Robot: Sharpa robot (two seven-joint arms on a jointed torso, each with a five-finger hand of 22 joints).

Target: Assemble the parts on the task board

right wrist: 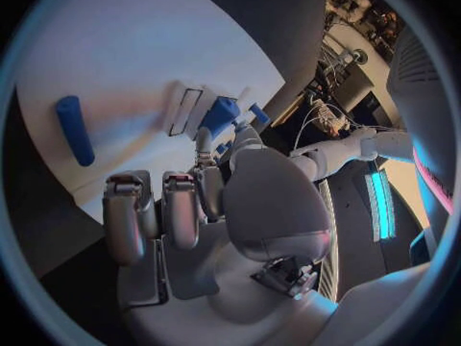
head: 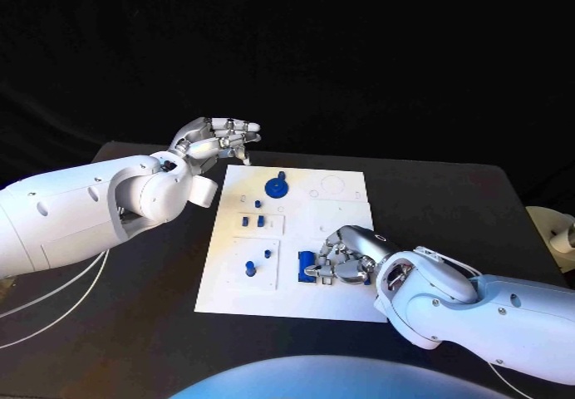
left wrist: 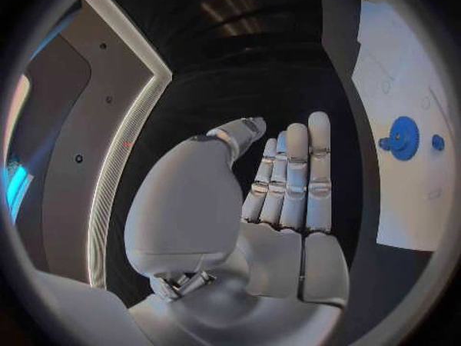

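Hovering left hand [head: 219, 138] off board [head: 336, 303] corner | right hand [head: 344, 258] over near edge

the right hand [head: 347, 259] sits over the task board [head: 336, 299]'s near right part, blocking the blue block [head: 309, 267]. the left hand [head: 219, 137] hovers off the far left corner. blue gear [head: 277, 186] and small pegs [head: 254, 221] stand unobstructed.

Two glossy white rounded arms end in silver hands with segmented metallic fingers [left wrist: 290, 178].
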